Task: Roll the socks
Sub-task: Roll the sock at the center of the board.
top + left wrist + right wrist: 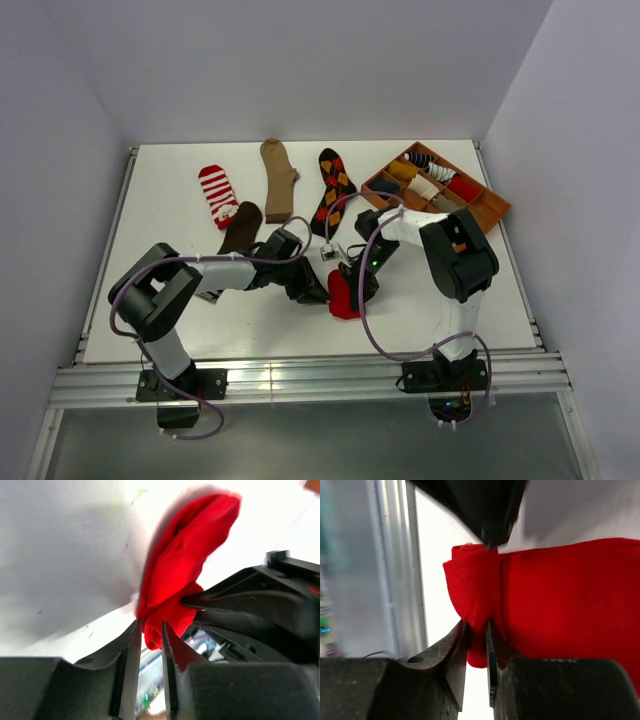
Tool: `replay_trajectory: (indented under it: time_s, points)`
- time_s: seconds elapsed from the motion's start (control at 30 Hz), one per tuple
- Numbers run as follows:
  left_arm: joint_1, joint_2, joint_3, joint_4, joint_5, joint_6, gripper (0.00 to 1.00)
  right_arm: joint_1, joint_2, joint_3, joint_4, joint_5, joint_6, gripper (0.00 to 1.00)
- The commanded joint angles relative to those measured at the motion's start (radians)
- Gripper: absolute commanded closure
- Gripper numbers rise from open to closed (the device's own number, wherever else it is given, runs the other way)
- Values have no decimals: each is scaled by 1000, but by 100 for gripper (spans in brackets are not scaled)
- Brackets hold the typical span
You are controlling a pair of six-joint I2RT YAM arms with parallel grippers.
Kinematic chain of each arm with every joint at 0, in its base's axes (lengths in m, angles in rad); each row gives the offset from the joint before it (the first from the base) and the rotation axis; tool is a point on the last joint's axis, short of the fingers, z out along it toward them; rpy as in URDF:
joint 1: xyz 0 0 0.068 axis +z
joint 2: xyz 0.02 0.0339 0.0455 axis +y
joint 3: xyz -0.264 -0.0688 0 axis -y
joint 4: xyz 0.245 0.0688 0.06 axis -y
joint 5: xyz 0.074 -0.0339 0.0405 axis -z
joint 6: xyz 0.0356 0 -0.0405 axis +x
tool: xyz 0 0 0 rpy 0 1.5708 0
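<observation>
Though thick and lumpy, red sock (185, 565) tight in right pincer (476, 625).

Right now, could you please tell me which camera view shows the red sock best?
The left wrist view: the red sock shows almost whole, folded, one end by the left gripper. The right wrist view crops it close; the top view shows it small and partly covered.
</observation>
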Motion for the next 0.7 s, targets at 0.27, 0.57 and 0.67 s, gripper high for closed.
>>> replay_trajectory:
  time_s: [0.27,0.57,0.67]
  points:
    - [-74,-177,-19,92,-363,221,68,-18,159,85,-134,109,39,76]
    - [-151,-114,-71,365,-290,346,66,-31,220,128,-150,103,76,76]
    - [-177,-80,-76,409,-273,386,64,-34,228,134,-154,99,79,76]
